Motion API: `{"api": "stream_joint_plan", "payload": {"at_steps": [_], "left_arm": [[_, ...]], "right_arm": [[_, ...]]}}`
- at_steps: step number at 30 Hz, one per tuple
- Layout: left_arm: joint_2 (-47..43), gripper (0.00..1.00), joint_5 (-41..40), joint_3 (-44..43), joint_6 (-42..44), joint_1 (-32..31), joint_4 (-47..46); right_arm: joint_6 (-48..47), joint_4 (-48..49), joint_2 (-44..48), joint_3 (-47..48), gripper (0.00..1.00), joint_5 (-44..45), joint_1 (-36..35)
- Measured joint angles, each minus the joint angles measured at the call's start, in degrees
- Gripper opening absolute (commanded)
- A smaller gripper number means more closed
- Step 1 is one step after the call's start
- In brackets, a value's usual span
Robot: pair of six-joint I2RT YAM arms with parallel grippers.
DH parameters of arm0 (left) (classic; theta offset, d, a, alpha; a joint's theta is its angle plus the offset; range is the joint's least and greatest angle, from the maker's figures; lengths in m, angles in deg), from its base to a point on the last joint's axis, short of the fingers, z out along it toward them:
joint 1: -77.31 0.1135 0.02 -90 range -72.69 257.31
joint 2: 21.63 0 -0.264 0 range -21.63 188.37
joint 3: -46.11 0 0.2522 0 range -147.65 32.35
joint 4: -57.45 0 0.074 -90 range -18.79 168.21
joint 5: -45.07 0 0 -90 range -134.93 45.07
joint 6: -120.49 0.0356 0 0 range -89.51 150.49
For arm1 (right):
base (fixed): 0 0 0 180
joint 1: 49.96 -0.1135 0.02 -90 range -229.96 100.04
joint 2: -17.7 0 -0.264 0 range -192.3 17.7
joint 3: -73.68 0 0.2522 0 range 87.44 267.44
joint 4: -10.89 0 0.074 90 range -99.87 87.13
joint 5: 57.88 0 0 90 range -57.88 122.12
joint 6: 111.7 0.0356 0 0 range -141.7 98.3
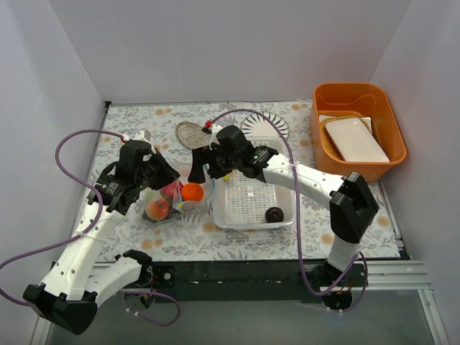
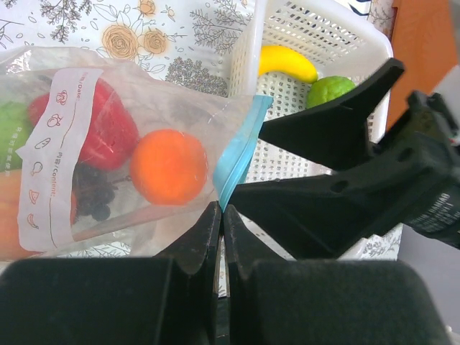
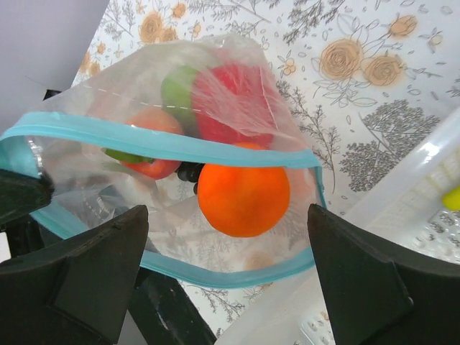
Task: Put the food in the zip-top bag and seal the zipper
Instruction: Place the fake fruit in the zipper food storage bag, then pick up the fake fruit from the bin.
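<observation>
left gripper [image 2: 221, 212] pinched shut on rim of zip-top bag [image 2: 165, 86] | bag on worktop [image 1: 345, 223] left of basket [image 1: 244, 201], looks soft, crinkly, slippery: grasp at stiffer zipper [image 3: 180, 146] | right gripper [image 3: 226, 215] spread wide above mouth, empty

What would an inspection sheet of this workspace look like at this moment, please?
Surface: floral tablecloth, lying flat.
Job's things: zip-top bag open, zipper unsealed; orange and red pepper inside; banana, green ball and dark brown ball in the white basket.
Clutter: orange bin holding white trays; woven mat and ribbed plate at the back.
Grippers: left gripper shut on the zip-top bag's edge; right gripper open above its mouth.
Cables: purple cables loop beside both arms.
Surroundings: plain walls on three sides.
</observation>
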Motion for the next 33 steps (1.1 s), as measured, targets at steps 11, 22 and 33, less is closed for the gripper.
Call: {"api": "stream_joint_plan", "payload": {"at_steps": [11,22,33], "left_arm": [[-0.02,0.00,-0.59,0.00,0.02,0.00,0.02],[-0.02,0.00,-0.76,0.00,0.07,0.00,0.02],[0.00,0.00,-0.87,0.00,0.22,0.00,-0.02]], "right_arm": [[-2.93,-6.40,12.13,-2.21,0.98,12.48,3.08],[-6.03,-16.79,12.17,-7.19,0.98,20.55,13.07],[-14.75,-29.94,11.87,-7.26,0.98,12.68,16.15]]}}
